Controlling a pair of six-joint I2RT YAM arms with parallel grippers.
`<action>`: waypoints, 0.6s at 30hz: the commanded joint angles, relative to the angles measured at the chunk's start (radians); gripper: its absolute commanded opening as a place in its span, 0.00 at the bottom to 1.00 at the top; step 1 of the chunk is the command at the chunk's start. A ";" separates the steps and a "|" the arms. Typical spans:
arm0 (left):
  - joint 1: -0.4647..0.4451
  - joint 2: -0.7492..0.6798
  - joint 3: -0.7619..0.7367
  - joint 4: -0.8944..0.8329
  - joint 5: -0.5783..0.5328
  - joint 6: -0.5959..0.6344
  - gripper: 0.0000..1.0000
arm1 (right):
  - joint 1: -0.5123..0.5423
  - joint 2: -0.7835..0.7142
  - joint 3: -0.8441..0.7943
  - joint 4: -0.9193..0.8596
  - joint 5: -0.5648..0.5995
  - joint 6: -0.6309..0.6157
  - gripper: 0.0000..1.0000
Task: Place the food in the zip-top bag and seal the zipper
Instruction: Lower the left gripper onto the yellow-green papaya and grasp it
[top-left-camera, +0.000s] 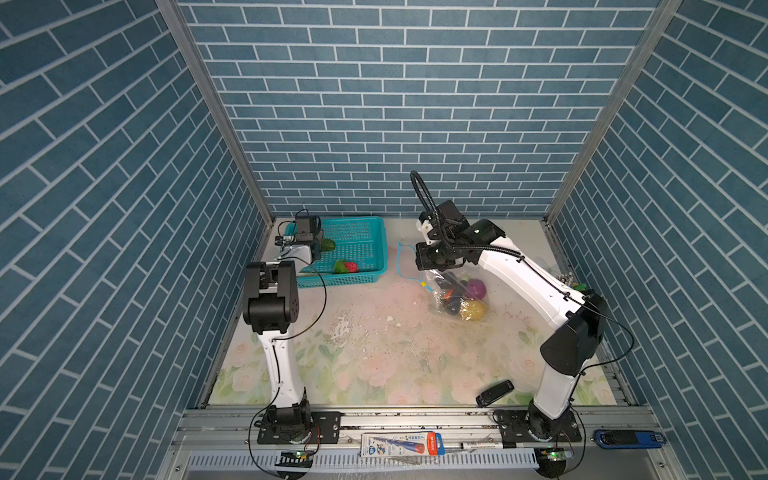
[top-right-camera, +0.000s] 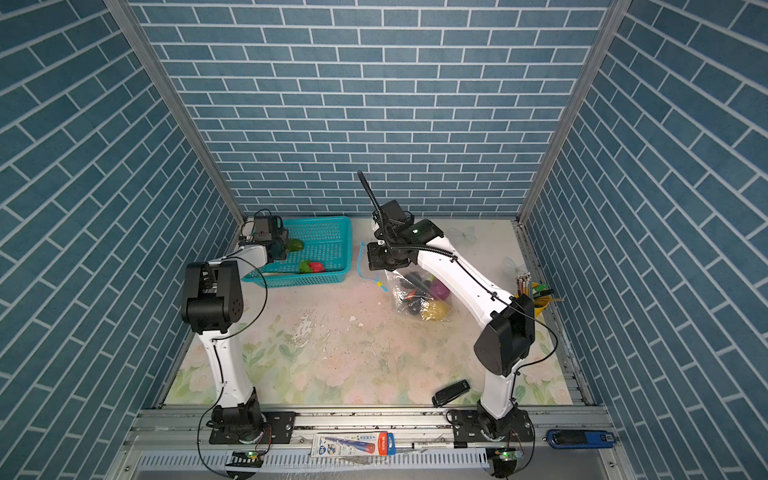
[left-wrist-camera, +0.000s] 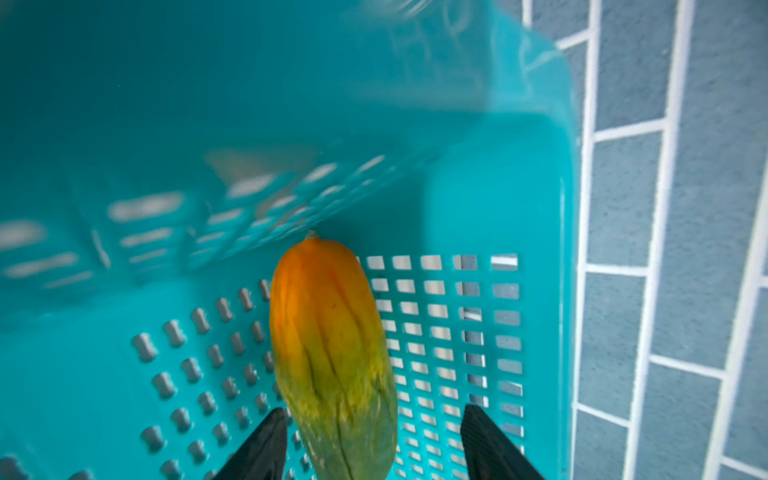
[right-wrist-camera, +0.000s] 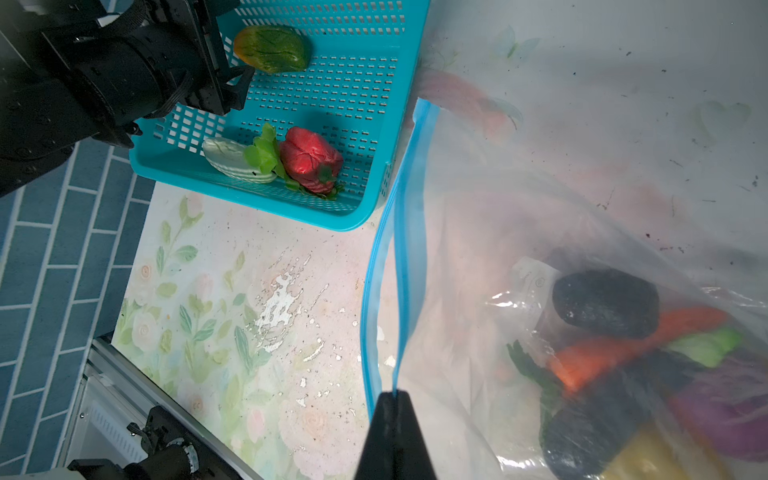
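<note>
zipper (right-wrist-camera: 397, 249) is clenched in right pincer (right-wrist-camera: 394, 401), propping bag (right-wrist-camera: 582, 199) mouth open; left pincer (left-wrist-camera: 374, 411) is spread around fruit (left-wrist-camera: 328, 324) at basket (left-wrist-camera: 498, 187) corner for pickup.

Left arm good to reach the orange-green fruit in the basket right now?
Probably yes: the left tool is open and straddling the orange-green fruit on the teal basket floor, with nothing between them. The basket wall sits close behind the fruit's far tip.

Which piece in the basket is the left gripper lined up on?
Find the teal mesh plastic basket, back left on the table. At its left end, inside the open left gripper, lies a long glossy toy fruit, orange fading to green, unlike the red toy pepper and pale leafy vegetable nearby.
</note>
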 joint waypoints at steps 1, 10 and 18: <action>0.007 0.051 0.016 -0.056 0.024 -0.007 0.68 | -0.005 0.016 0.045 -0.006 -0.011 -0.010 0.00; 0.007 0.092 0.051 -0.102 0.026 0.012 0.68 | -0.005 0.011 0.037 -0.006 -0.011 -0.007 0.00; 0.007 0.057 0.012 -0.145 0.032 -0.002 0.66 | -0.007 0.012 0.023 0.005 -0.018 -0.007 0.00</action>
